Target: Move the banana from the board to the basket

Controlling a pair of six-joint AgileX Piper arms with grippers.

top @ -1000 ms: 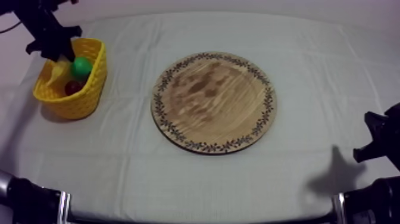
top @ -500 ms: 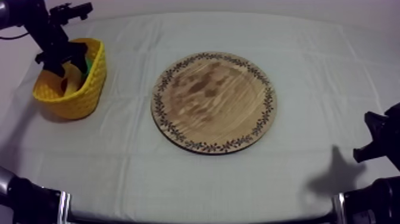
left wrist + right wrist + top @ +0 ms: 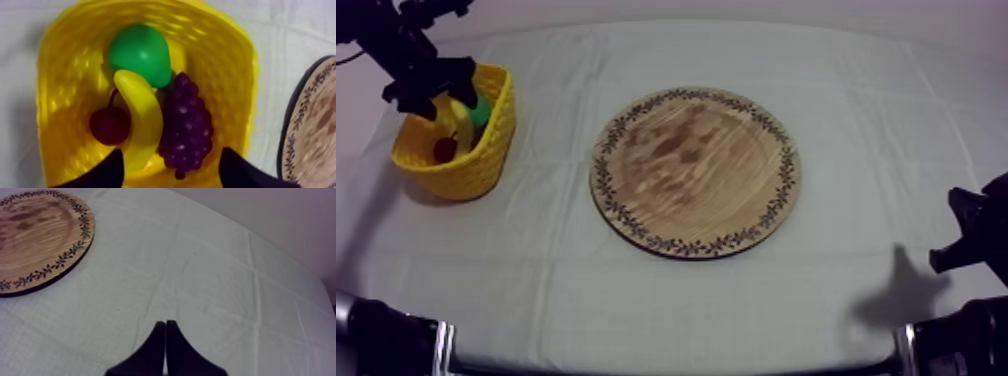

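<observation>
The yellow banana (image 3: 140, 117) lies inside the yellow basket (image 3: 65, 60), on top of a green pear (image 3: 140, 52), purple grapes (image 3: 185, 125) and a small red fruit (image 3: 110, 125). My left gripper (image 3: 167, 167) hangs open just above the basket, its fingers apart with nothing between them. Seen from the top, the left gripper (image 3: 428, 92) is over the basket (image 3: 476, 165) at the far left, where the banana (image 3: 461, 118) shows. The wooden board (image 3: 695, 171) at the table's middle is bare. My right gripper (image 3: 165, 338) is shut over the cloth, low at the right (image 3: 966, 245).
The patterned rim of the board (image 3: 305, 130) lies just beside the basket in the left wrist view, and the board (image 3: 35, 233) is also ahead of the right gripper. Open cloth surrounds the board on all sides.
The left gripper is still above the basket. The banana now lies loose in the basket, free of the fingers. The right arm has not moved.
</observation>
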